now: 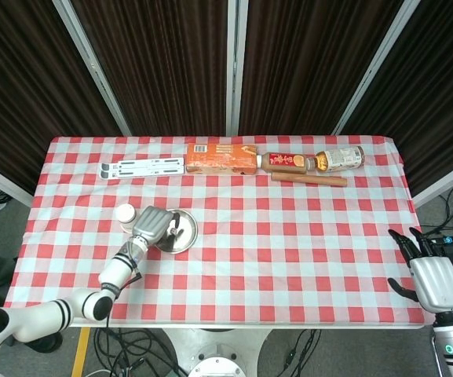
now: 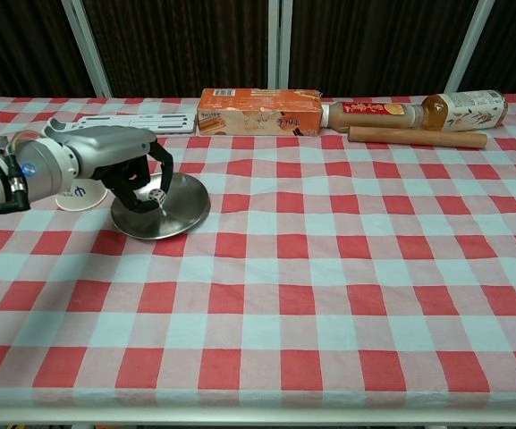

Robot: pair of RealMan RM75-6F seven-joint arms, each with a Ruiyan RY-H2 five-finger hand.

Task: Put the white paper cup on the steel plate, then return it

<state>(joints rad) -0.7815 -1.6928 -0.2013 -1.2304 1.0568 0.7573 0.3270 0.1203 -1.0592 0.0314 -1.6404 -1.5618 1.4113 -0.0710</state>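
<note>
The white paper cup [image 1: 125,215] stands upside down on the checked cloth, just left of the steel plate [image 1: 184,236]. In the chest view only the cup's lower part [image 2: 82,194] shows behind my left forearm. My left hand [image 1: 155,226] hovers over the plate's left half [image 2: 175,216], to the right of the cup. Its fingers [image 2: 153,179] curve downward, apart from the thumb, with a small white die in them. My right hand [image 1: 428,276] hangs off the table's right front corner, fingers spread and empty; the chest view does not show it.
Along the back edge lie a white slotted rack [image 1: 142,166], an orange carton [image 1: 221,158], two bottles on their sides [image 1: 289,162] [image 1: 340,159] and a wooden rod [image 1: 309,180]. The checked cloth [image 1: 289,251] stretches right of the plate.
</note>
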